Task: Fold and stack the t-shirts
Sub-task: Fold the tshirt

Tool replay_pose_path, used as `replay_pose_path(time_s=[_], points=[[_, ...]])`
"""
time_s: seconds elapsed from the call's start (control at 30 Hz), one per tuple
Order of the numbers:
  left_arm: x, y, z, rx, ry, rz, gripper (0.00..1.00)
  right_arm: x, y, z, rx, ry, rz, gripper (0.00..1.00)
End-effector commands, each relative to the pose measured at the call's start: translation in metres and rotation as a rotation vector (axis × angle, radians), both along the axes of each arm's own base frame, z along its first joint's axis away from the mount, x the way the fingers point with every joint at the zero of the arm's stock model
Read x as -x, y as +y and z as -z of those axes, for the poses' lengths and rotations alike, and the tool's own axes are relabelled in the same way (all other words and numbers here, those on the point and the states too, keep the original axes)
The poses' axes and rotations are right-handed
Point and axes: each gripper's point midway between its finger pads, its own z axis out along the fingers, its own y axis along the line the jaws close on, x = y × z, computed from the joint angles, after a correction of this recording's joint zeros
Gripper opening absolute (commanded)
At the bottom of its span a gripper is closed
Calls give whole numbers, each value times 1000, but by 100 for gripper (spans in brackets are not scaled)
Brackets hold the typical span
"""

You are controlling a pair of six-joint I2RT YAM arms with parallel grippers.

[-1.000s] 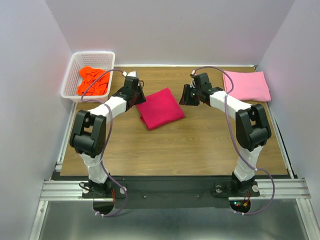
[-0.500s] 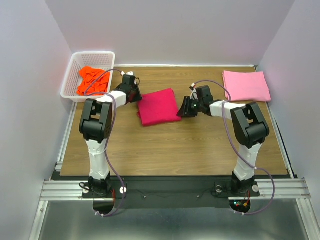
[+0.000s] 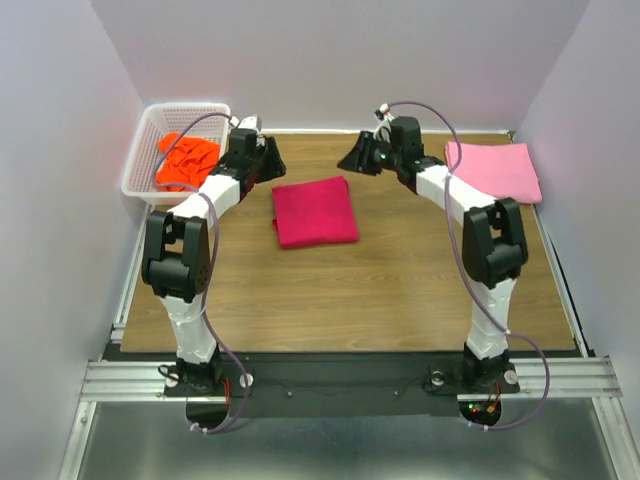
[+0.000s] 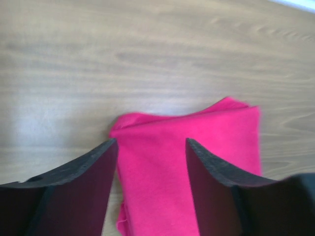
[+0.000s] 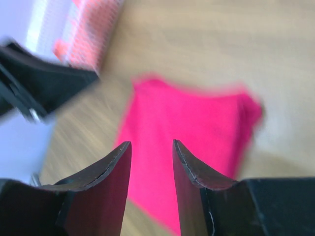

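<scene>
The crimson t-shirt lies folded into a neat rectangle on the tabletop, between the two hands and a little nearer the arm bases than either. The left hand hovers just off the shirt's far left corner with its fingers spread and nothing between them. Its wrist view looks past the tips onto the cloth. The right hand hangs off the far right corner, likewise parted and empty (its own view is blurred, but a bare gap shows between the pads). The fold of this shirt looks finished, so I judge the step in hand to be the turn from folding to stacking. The pink t-shirt lies folded flat to the right of the right hand, a likely base for the stack. The orange t-shirt sits crumpled in the white basket just outside the left hand. The next move calls for a hand to drop to a crimson edge, pinch all layers together, and carry the shirt without spilling the fold.
</scene>
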Motion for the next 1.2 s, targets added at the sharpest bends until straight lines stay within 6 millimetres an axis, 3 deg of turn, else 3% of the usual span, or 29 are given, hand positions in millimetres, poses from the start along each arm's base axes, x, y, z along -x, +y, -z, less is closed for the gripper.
replay_pose_path(time_s=[0.0,0.03,0.07,0.1,0.13,0.17,0.3,0.4,0.5,0.53,0.63,0.7,0.73,0.77,0.83,0.87,0.93,0.97,1.0,1.03,1.07,1.1,1.17], points=[[-10,-4,-30,10,-92,36,64,-42,27,-34,-121,-82,-71,45],[-13,-5,-30,12,-91,37,63,-51,33,-8,-126,-32,-68,45],[-15,-6,-18,10,-70,39,62,-64,40,-29,-153,-80,-80,45],[-16,-8,-12,13,-58,46,59,-70,44,-25,-166,-78,-89,45],[-17,-11,-12,24,-56,61,59,-73,50,-3,-184,-23,-104,45],[-18,-13,0,26,-35,68,58,-81,54,-12,-208,-47,-114,45],[-23,-16,22,30,-4,76,57,-88,58,26,-217,13,-106,45],[-25,-15,41,36,32,74,56,-86,55,60,-198,64,-94,45],[-24,-7,59,53,76,51,56,-83,41,93,-177,110,-63,45],[-24,-2,64,63,86,40,56,-78,31,112,-166,146,-40,45],[-20,4,71,71,100,32,56,-76,10,124,-190,155,0,44],[-18,5,68,78,103,37,56,-79,3,118,-217,129,8,44],[-14,5,66,88,117,38,56,-78,-1,105,-227,114,4,44],[-12,5,48,96,89,40,56,-77,-1,96,-225,95,-5,44],[1,7,39,110,89,33,57,-71,0,76,-222,59,-34,44],[7,5,11,125,44,37,57,-61,0,57,-229,44,-53,45],[29,6,8,147,59,37,59,-49,-2,42,-226,28,-65,45],[38,5,-18,158,12,45,59,-41,-3,13,-235,-16,-77,45],[45,5,-25,162,1,49,59,-34,-3,8,-235,-17,-80,45],[60,3,-17,161,25,57,59,-19,-4,14,-232,12,-90,45],[69,1,-34,171,-9,67,59,-11,-3,-4,-239,-13,-103,46],[83,-4,-26,180,17,83,59,3,-4,5,-232,16,-106,46],[97,-14,-34,202,5,120,59,20,-1,4,-230,23,-121,46]])
